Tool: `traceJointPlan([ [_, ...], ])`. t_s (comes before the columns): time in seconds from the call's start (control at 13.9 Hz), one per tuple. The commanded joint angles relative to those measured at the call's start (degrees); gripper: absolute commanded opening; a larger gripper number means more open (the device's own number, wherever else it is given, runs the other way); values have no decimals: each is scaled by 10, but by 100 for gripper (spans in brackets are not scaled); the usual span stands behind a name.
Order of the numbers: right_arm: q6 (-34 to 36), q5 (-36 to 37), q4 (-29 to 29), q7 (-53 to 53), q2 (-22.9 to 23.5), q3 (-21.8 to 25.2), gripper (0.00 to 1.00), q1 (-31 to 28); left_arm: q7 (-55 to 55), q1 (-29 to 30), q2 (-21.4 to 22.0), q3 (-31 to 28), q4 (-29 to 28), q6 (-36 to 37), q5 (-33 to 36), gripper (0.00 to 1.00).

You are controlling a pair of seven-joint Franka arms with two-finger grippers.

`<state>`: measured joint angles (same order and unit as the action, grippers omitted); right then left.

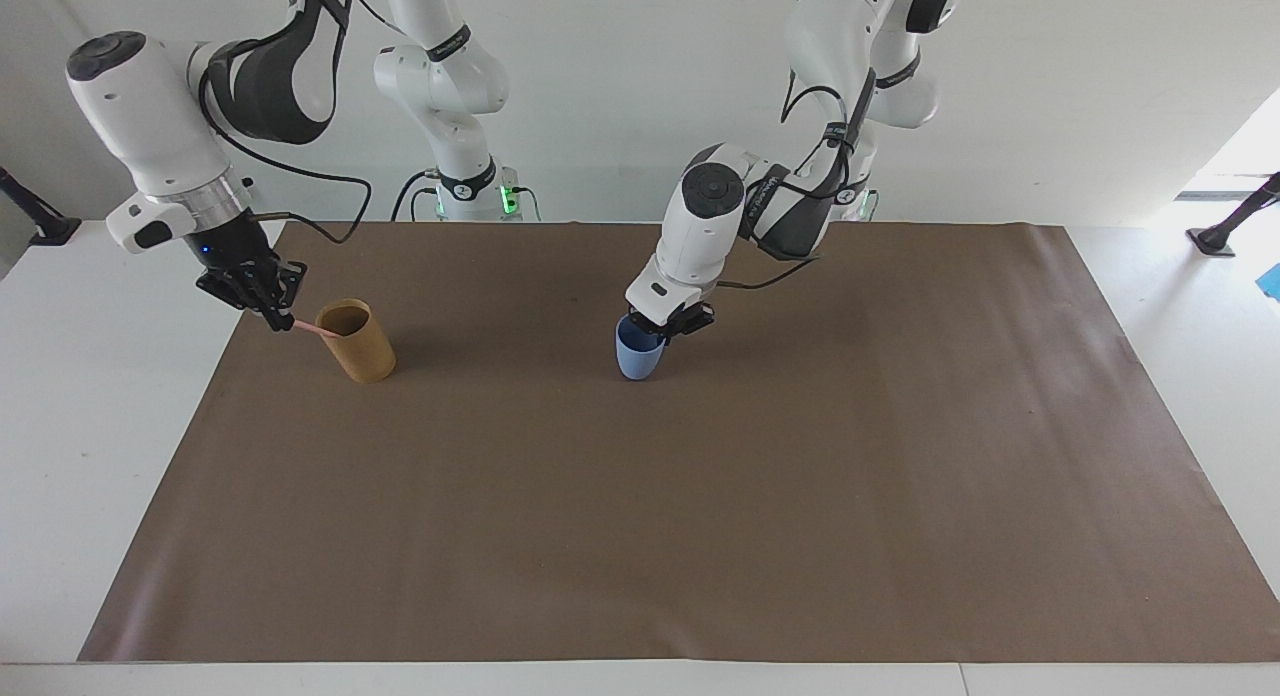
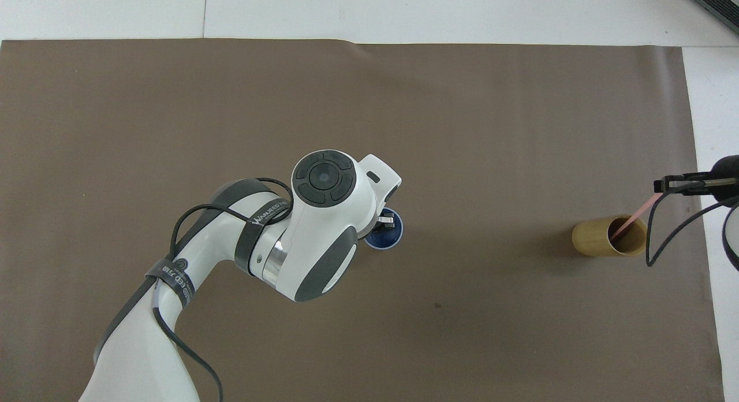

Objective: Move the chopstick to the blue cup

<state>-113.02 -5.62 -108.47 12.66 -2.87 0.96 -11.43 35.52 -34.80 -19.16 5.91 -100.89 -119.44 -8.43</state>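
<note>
Brown paper (image 1: 700, 516) covers most of a white table (image 1: 90, 396), where two white Franka arms work at separate cups. From the base at the facing view's right, the left arm bends down over the middle of the sheet, and the left gripper (image 1: 668, 329) has its fingertips pinched together on the rim of the blue cup (image 1: 637, 354), which stands on the paper about midway between the two ends of the table. Toward the right arm's end, a tan cup (image 1: 358, 342) sits near the paper's edge, upright with its mouth facing up. That gripper hangs just beside and above the tan cup's rim, its jaws clamped on the upper end of the chopstick (image 2: 634, 216). Slender and pale pink, the chopstick slants from the fingertips down into the tan cup's mouth, its lower end out of sight inside. Both cups stand well apart on the sheet.
</note>
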Motion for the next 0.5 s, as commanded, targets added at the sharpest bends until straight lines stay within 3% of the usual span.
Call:
traceJointPlan([
  [0.0,78,-11,65,-54,-5,-6,0,0,16,-11,1,-11,-4,-12,21,0],
  [0.07,82,-12,73,-68,-5,-6,0,0,16,-11,1,-11,-6,-16,31,0],
  [0.14,83,-11,78,-78,-6,-10,0,0,16,-11,1,-12,-7,-16,32,21],
  [0.22,83,-5,87,-93,-6,-11,0,0,17,-11,1,-12,-7,-17,32,53],
  [0.29,83,-3,97,-111,-6,-11,0,0,17,-11,1,-12,-7,-17,32,92],
  [0.36,83,3,98,-130,-6,-11,0,0,17,-11,1,-12,-6,-16,38,100],
  [0.43,83,10,99,-145,-6,-11,0,0,17,-11,1,-12,-2,-15,54,100],
])
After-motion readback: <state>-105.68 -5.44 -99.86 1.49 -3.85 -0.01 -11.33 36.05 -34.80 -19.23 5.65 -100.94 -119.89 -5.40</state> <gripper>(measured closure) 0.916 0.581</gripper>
